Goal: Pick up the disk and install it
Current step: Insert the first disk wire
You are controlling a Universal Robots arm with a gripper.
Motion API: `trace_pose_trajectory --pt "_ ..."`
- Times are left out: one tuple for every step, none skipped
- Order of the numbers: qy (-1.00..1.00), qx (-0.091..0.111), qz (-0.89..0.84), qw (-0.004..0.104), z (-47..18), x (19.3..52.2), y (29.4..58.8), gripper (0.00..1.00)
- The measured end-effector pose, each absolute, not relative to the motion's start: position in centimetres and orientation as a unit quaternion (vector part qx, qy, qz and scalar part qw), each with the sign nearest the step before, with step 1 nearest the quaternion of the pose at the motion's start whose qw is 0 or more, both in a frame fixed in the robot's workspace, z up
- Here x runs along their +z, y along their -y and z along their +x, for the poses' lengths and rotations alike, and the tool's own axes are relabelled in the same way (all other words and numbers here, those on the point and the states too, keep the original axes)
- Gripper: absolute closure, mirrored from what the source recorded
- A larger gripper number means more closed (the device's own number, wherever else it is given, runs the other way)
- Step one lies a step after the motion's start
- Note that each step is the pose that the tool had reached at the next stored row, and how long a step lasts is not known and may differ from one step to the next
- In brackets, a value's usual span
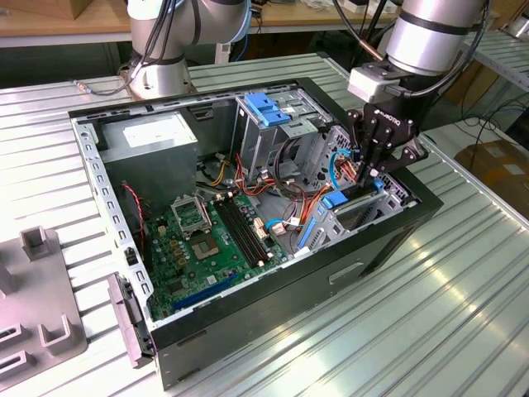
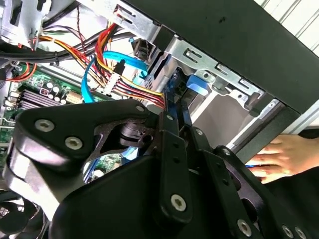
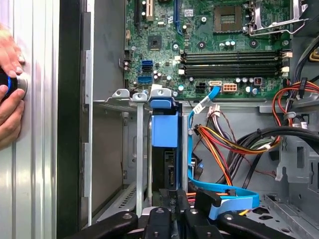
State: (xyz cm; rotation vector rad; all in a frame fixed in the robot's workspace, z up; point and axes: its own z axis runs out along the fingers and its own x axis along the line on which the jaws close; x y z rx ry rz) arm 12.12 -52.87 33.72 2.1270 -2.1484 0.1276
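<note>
So the gripper (image 1: 369,171) is down inside the open PC case (image 1: 273,318), right at the drive bay (image 1: 357,213) on the exterior view's right. Its fingers are pinched narrow around the edge of the disk (image 3: 164,127), which is standing on edge in that bay, directly under the fingertips.

The exterior view gives you the whole layout: the motherboard (image 1: 211,240) sits well off to the side of the gripper, and the tall metal cage with its blue tab (image 1: 266,107) is behind it. You barely see the drive there, though.

The first wrist view is where the disk's blue carrier actually shows up clearly, slotted between the bay's metal rails just ahead of the fingers, with a blue cable (image 3: 224,191) curling right beside them. It also catches a person's hand (image 3: 9,94) outside the case wall.

The second wrist view shows the black fingers (image 2: 172,144) closed tight on the dark edge of the disk, plus that hand (image 2: 279,157) again.
</note>
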Motion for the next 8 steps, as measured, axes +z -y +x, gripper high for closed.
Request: trace_pose_trajectory --pt "0.709 0.042 0.702 0.057 12.1 33.7 52.9 0.82" --pt "0.709 0.042 0.702 0.058 12.1 33.8 52.9 0.76" --pt "0.709 0.042 0.702 0.058 12.1 34.0 52.9 0.76" --pt "0.709 0.042 0.702 0.058 12.1 34.2 52.9 0.76" --pt "0.709 0.042 0.702 0.058 12.1 34.4 52.9 0.76" --pt "0.709 0.042 0.702 0.058 12.1 34.6 52.9 0.76" --pt "0.709 0.042 0.702 0.058 12.1 34.7 52.9 0.76" --pt "0.709 0.042 0.702 0.058 12.1 34.7 52.9 0.77"
